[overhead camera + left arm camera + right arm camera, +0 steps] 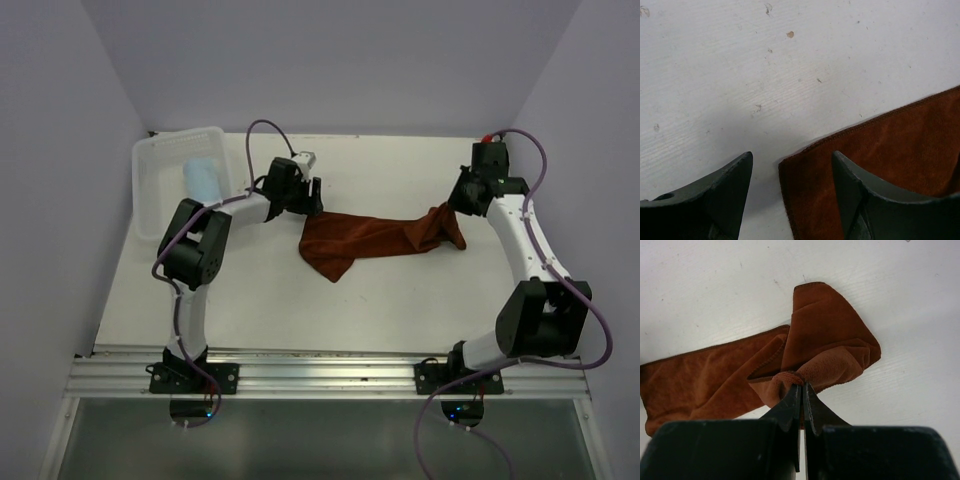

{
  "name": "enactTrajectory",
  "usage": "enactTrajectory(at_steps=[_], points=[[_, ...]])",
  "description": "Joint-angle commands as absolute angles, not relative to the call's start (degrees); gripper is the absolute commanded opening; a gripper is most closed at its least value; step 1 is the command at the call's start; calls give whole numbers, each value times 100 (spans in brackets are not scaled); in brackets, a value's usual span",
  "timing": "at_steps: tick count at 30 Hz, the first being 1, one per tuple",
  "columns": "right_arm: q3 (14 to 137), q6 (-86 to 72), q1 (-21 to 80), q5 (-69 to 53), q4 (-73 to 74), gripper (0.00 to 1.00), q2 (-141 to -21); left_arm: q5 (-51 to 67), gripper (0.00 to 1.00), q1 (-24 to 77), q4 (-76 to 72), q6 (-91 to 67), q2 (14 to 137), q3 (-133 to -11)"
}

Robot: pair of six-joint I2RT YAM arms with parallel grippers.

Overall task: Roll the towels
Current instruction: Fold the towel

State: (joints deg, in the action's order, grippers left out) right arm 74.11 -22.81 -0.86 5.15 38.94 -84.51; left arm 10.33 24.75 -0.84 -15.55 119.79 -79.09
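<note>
a rust-brown towel (375, 238) lies stretched left to right across the middle of the white bench (300, 310), with a loose flap reaching toward the near side at its left end. the right pincer (801, 387) is pressed together on a bunched corner at the towel's right end, the cloth gathering up into its tips. the left pincer (791, 156) is spread at the towel's far left corner, one finger over the cloth and the other over bare bench. at the far left stands a white basket (150, 170) holding a pale blue rolled towel (203, 178).
</note>
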Motion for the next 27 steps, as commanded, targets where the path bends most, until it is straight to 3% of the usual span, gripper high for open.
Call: enactTrajectory(at_steps=[1, 11, 18, 27], points=[[7418, -2215, -149, 475, 3744, 0, -8481, 1441, 68, 2461, -457, -1266, 12076, -8051], [7392, -2224, -193, 466, 3735, 0, -8455, 1380, 64, 2461, -132, -1090, 12146, -8007], [7357, -2224, -202, 448, 3727, 0, -8411, 1353, 52, 2461, -26, -1020, 12138, -8016], [7277, -2224, -220, 431, 3691, 0, -8385, 1538, 46, 2461, -70, -879, 12225, -8041]])
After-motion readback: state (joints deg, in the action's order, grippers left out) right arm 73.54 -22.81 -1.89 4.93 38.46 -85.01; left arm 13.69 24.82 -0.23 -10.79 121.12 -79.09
